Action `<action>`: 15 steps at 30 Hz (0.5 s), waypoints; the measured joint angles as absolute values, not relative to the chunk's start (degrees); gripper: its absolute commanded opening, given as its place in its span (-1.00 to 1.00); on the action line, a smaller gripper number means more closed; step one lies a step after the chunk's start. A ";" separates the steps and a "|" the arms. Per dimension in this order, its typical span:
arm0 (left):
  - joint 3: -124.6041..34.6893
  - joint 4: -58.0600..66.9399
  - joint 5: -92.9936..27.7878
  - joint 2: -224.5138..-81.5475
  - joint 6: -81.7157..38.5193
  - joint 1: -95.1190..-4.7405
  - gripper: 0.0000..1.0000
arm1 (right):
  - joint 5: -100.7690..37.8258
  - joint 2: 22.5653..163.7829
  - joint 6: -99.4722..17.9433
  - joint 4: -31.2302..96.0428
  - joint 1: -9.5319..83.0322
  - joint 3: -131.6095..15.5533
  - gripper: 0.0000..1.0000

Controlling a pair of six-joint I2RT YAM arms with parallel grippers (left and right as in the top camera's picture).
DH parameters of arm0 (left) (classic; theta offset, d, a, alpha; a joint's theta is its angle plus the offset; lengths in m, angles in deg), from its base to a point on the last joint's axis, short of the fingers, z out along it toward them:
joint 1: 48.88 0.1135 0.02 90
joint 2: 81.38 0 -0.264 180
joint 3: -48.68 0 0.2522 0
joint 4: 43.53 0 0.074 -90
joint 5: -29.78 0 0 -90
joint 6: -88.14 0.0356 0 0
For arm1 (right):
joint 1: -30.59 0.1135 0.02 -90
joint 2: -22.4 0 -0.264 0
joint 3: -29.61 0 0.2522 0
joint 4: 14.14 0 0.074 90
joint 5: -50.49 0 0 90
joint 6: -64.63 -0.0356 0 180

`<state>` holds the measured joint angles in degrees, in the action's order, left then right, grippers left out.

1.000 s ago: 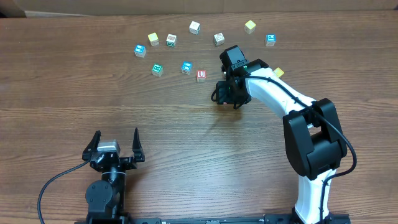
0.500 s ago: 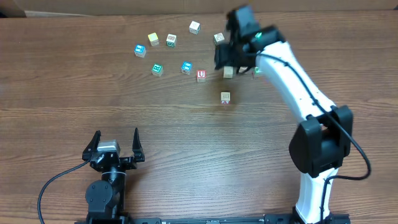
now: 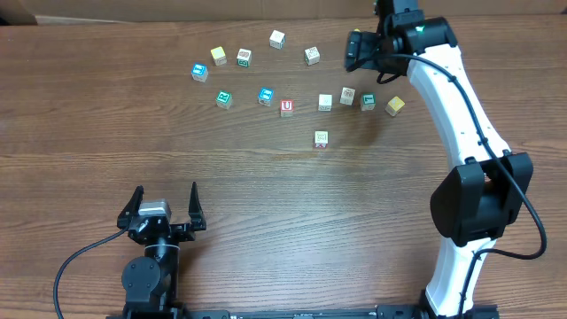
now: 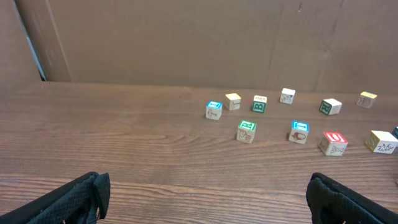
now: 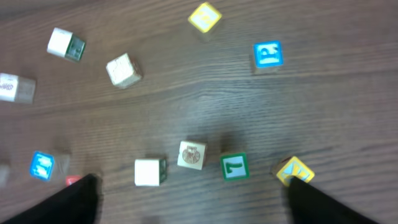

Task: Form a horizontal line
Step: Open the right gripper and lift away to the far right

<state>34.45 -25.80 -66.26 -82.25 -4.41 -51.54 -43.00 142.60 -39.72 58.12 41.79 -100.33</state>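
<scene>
Showing thirteen small wooden cubes [image 3: 266, 96] on the brown wooden table [image 3: 106, 151], the overhead view places the horizontal line [image 3: 321, 139], so far one whitish red-printed cube, alone just below-right of the red "U" cube [image 3: 286, 107]. The black right gripper [image 3: 359, 51] hangs well above-right of that cube.

Left wrist: ten whole cubes; the left gripper [image 4: 206, 186] gapes wide, empty.

Right wrist: ten cubes are clear, two blurred or half hidden; the fingers [image 5: 74, 199] are spread wide, holding nothing.
</scene>
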 measured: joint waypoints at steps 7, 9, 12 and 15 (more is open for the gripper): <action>34.45 -25.80 -66.28 -82.25 -4.39 -51.54 0.99 | -42.98 142.60 -40.68 57.27 39.97 -100.22 0.23; 34.45 -25.80 -66.28 -82.25 -4.41 -51.54 0.99 | -43.02 142.60 -40.28 57.33 39.58 -100.22 1.00; 34.45 -25.80 -66.28 -82.25 -4.41 -51.54 0.99 | -43.15 142.60 -40.31 57.31 39.17 -100.22 1.00; 34.45 -25.80 -66.26 -82.25 -4.41 -51.54 0.99 | -43.33 142.60 -40.15 57.31 38.84 -100.22 1.00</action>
<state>34.45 -25.80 -66.26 -82.25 -4.41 -51.54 -43.33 142.60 -40.15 57.31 38.84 -100.22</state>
